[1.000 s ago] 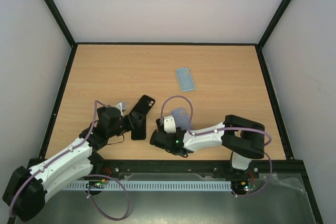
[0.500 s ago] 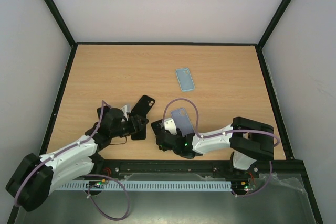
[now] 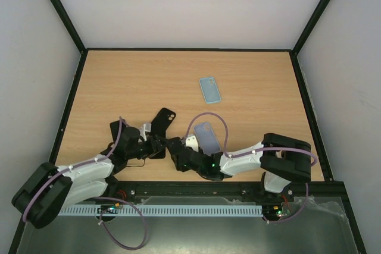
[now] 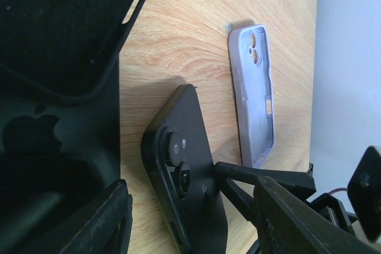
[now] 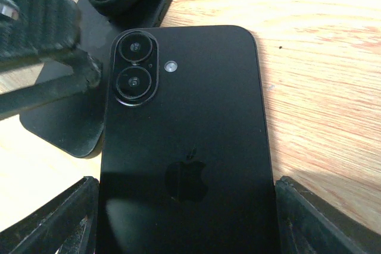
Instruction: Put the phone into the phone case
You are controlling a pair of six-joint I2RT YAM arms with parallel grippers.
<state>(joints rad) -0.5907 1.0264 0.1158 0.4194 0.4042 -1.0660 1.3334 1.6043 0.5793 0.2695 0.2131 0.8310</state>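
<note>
Phone (image 5: pixel 184 147) is black, back side up with camera lenses and logo showing, not in any case. It sits clamped at its long edges between the right gripper (image 5: pixel 186 185) jaws, far end tipped toward the surface (image 3: pixel 250 75). Black case (image 3: pixel 162 122) is just left of it with its near end at the left gripper (image 3: pixel 153 144); in the left wrist view its dark inside fills the upper left corner. Left jaws are spread wide, with the phone's camera corner visible between them; can't tell if either finger presses the case. Lavender case (image 3: pixel 206 137) lies flat, hollow side up, just behind the right wrist. Blue case (image 3: pixel 209 89) lies well apart, further back. Both arms are stretched low over the near edge and angled inward, so the grippers nearly meet at front centre.
</note>
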